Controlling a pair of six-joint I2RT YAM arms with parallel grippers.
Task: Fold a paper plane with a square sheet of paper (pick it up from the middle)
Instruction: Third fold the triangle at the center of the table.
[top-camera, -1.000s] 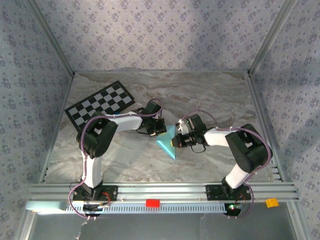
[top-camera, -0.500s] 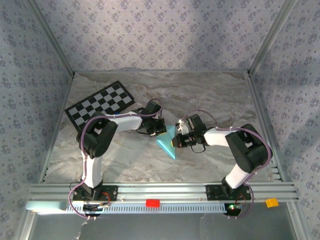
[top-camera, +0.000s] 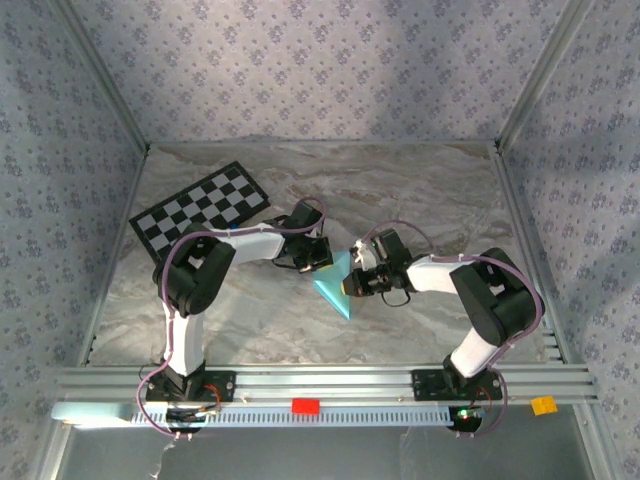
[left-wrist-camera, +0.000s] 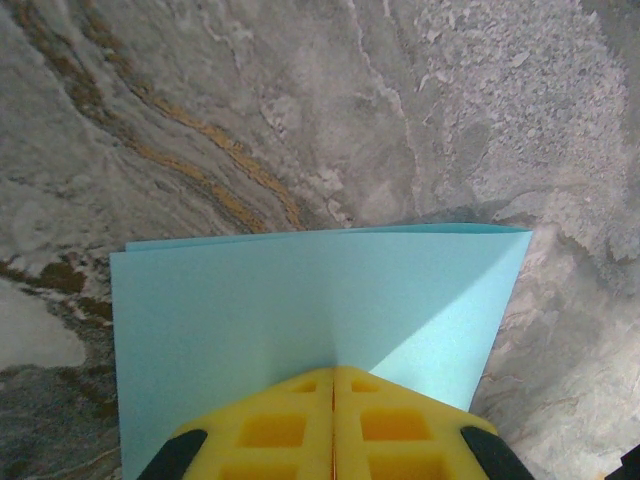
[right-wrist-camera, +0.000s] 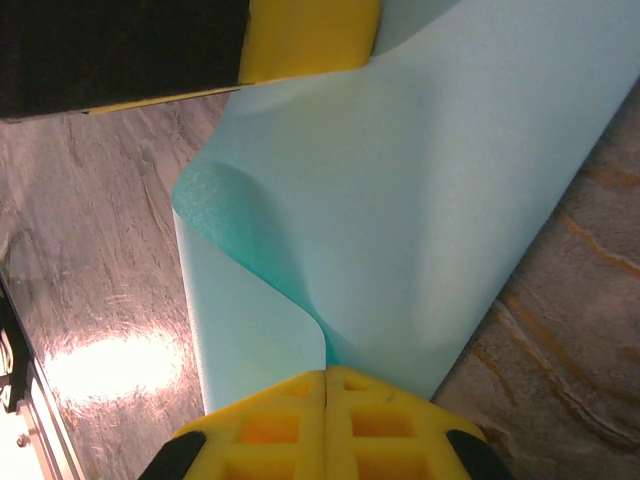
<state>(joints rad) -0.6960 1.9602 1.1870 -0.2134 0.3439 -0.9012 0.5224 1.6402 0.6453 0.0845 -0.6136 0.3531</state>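
Checkerboard card (top-camera: 200, 207): lies flat on the far left part of the marbled tabletop (top-camera: 420, 190), well apart from the paper.

Left arm (top-camera: 195, 280): reaches from its base at the near edge in towards the middle of the tabletop.

Red piece (top-camera: 305, 405): sits on the front rail, between the two arm bases.

Left gripper (top-camera: 322, 260): jaws pressed together on the upper left edge of the sheet of paper. In the left wrist view its yellow fingers (left-wrist-camera: 270, 425) meet with no gap, and the paper runs in between them.

Sheet of paper (top-camera: 335, 285): light sky-blue, at the middle of the tabletop, between the two grippers and held by both. From above it reads as a folded shape tapering to a point at the near end. In the left wrist view it spreads out flat ahead of the fingers, with a diagonal crease towards the right corner. In the right wrist view one layer curls up in a soft roll.

Right gripper (top-camera: 349, 284): jaws closed on the right edge of the paper. In the right wrist view its yellow fingers (right-wrist-camera: 385, 425) are tight together with the paper pinched between them.

Right arm (top-camera: 480, 300): bends in from its base towards the middle.

Orange piece (top-camera: 543, 405): on the front rail at the far right.
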